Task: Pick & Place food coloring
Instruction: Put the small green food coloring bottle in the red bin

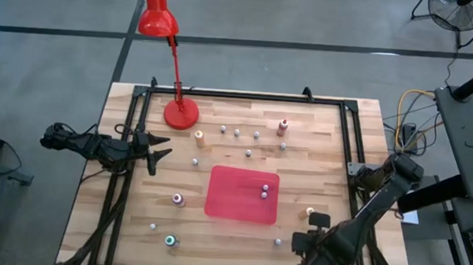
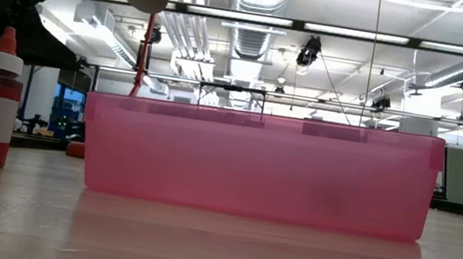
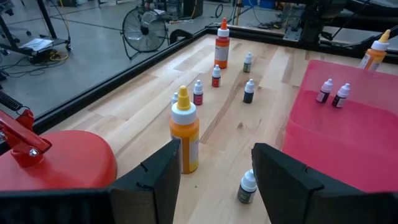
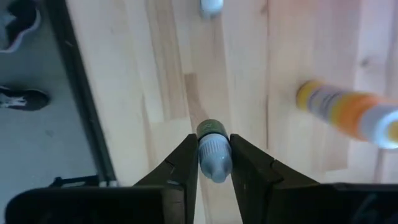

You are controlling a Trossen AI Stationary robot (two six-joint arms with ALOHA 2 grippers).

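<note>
Clamped between the right gripper's [image 4: 213,163] two dark fingers [image 4: 181,168]: a tiny white-capped bottle [image 4: 213,152], over bare wood near the table's [image 1: 130,225] front right corner, close to the black edge rail. Just beside it, an orange-banded bottle [image 4: 348,115], and another small white cap [image 4: 210,6] farther on.

Parked at the left edge of the table, the left gripper [image 3: 214,180], jaws partly apart and holding nothing, facing a yellow-topped orange bottle [image 3: 185,130] and a small dark bottle [image 3: 247,186] lying just ahead of it.

Two tiny bottles [image 1: 264,190] already inside the pink tray [image 1: 231,203] at mid-table. Remaining food coloring scattered around: several small ones behind the tray, a taller red-topped one [image 1: 283,126] toward the back, a pink-topped one [image 1: 178,198] left of the tray, a green-topped one [image 1: 170,241] near the front. Red lamp [image 1: 179,112] standing at the back left.
</note>
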